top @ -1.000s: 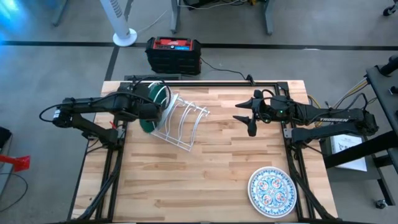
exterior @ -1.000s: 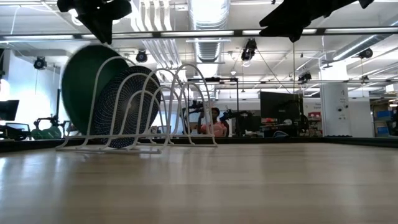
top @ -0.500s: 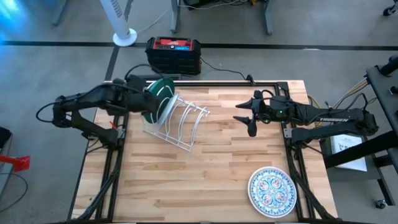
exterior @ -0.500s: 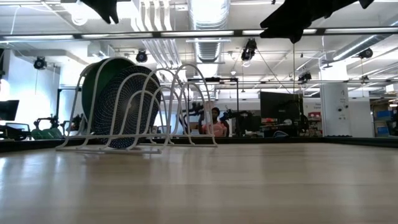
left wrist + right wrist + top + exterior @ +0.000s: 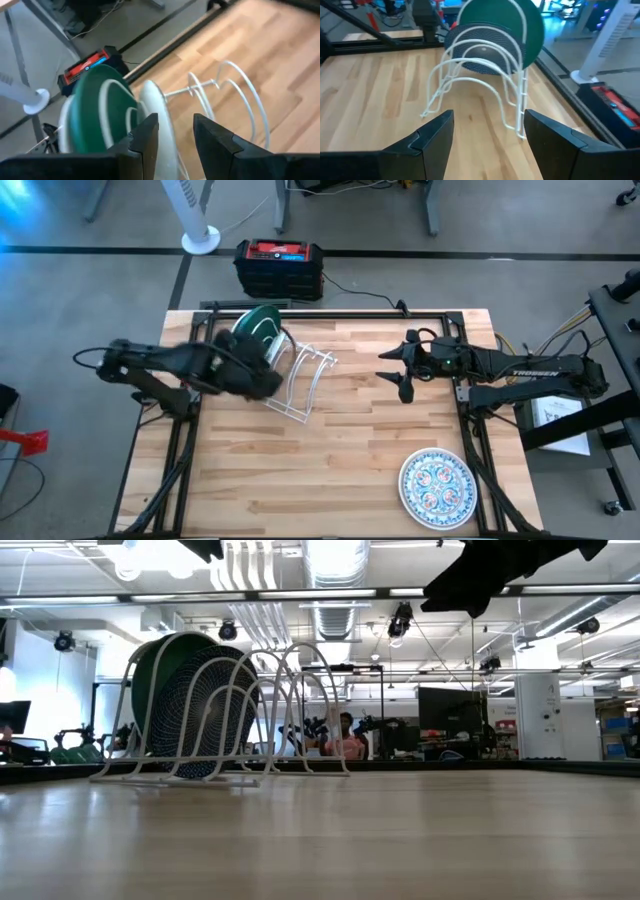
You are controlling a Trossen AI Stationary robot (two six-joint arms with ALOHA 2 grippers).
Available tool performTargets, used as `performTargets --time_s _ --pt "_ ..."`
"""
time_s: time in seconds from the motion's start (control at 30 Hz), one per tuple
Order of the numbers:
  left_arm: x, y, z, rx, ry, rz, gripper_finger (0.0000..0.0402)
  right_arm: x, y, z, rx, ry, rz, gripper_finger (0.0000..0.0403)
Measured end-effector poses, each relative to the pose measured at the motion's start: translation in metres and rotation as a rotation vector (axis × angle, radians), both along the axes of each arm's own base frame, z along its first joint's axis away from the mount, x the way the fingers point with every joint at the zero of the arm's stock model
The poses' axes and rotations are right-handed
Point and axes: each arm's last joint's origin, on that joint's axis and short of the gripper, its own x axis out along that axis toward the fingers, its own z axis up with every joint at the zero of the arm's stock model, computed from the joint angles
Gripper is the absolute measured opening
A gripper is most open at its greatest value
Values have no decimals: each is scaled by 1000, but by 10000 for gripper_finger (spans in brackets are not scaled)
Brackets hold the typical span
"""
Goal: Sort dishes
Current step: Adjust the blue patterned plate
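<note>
Now the left pincer has swung back over the white wire rack, its fingers open and holding nothing. The right pincer hangs above the wooden counter, open too. A green plate and a dark teal plate stand upright in the rack. The flowery plate lies flat near the counter's corner. Office lights glow behind.
</note>
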Motion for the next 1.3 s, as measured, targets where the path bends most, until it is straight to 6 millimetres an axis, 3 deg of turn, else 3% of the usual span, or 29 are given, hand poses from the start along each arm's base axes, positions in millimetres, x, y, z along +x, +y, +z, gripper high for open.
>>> performTargets --time_s 0.2,0.37,0.63,0.87,1.3 --pt "40 -21 -38 37 154 -42 112 0 0 -1 13 2 12 228" --pt "54 -24 -59 57 276 -28 111 0 0 -1 14 5 12 222" --pt "54 -19 -52 -72 231 48 75 -1 1 -4 39 26 2 228" --pt "60 -10 -55 -145 206 97 6 -1 1 -7 41 33 2 223" --pt "73 -7 -62 -194 194 72 0 -1 1 -7 52 32 25 225"
